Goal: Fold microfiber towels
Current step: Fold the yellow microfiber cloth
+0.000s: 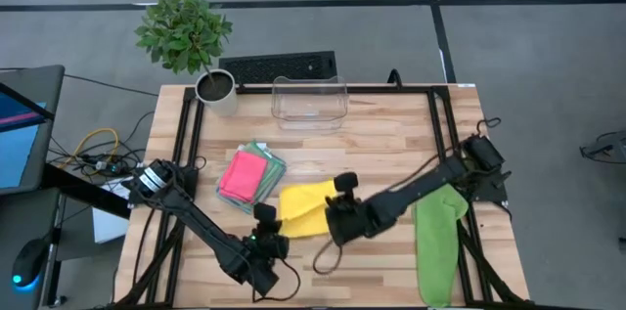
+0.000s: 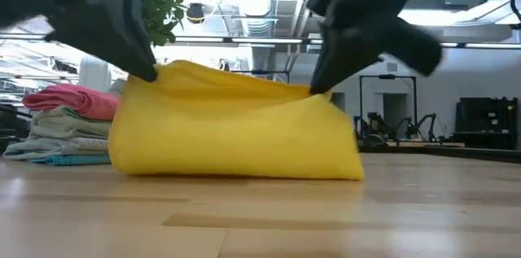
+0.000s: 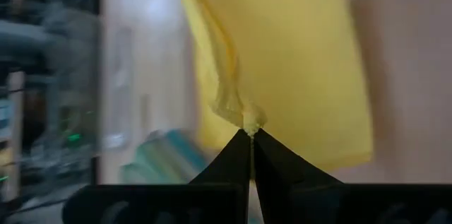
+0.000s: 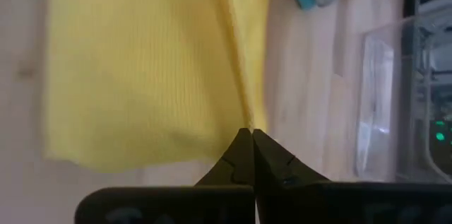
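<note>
Yellow microfiber, soft and finely ribbed, is what both arms are busy with: the yellow towel (image 1: 305, 209) lies near the front middle of the pale plank table (image 1: 391, 144), and from table height it shows as a loose, sagging pouch, lifted along its top edge at two corners. Starting at the left, a potted plant (image 1: 186, 34) in a pale cup stands at the table's back corner, and nearer the front sits a stack of folded towels (image 1: 249, 173), pink on top of pale green, grey and teal layers, just beside the yellow one. The left gripper (image 1: 266, 242) has its jaws pinched tight on one corner, a small tuft of cloth bunched at the tips. Behind, a clear plastic bin (image 1: 309, 101) with rounded walls rests near the back edge. The right gripper (image 1: 339, 214) is likewise clamped on the other corner, fingers pressed together over a thin fold. I judge this to be the middle of a fold, the raised edge ready to be carried over the lower half; the next move calls for both arms to travel together, keeping the edge taut and level, then lay it squarely. Farther right, a lime green towel (image 1: 438, 242) lies flat in a long strip near the front, well apart, seemingly waiting its turn.
</note>
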